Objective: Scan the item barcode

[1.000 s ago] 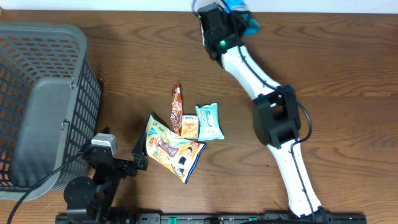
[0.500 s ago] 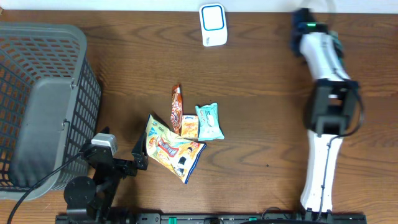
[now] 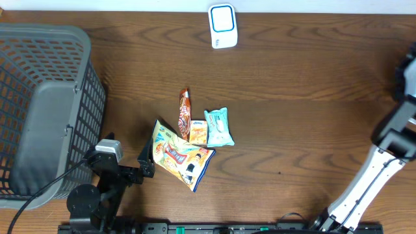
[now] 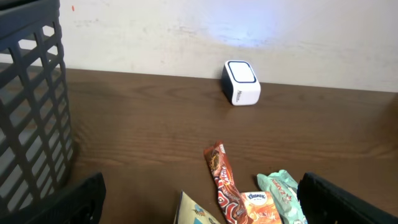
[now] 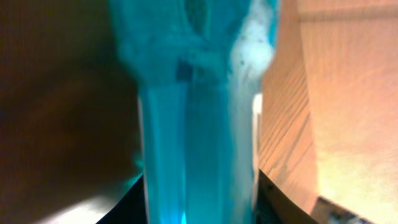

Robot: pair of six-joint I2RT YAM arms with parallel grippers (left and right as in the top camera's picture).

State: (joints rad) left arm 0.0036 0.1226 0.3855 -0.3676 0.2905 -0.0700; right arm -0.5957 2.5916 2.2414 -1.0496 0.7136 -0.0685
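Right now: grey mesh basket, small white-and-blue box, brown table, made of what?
Grey mesh basket: likely moulded plastic, matt; thick uniform lattice. White-and-blue box: probably plastic, smooth shell with rounded corners. Brown table: wood or wood-look laminate; grain shows.

Prob. "Kleenex" on orange pkt (image 4: pixel 258 208)

Right arm (image 3: pixel 364 182) has swung away from the top centre of the table, passed the upper right, and now stands at the right edge of the overhead view with its far end out of frame. The scanner (image 3: pixel 221 26), covered by that arm a second ago, lies exposed. The teal object in the right gripper (image 5: pixel 193 124) has left the overhead view with the arm; the right wrist view shows it blurred.
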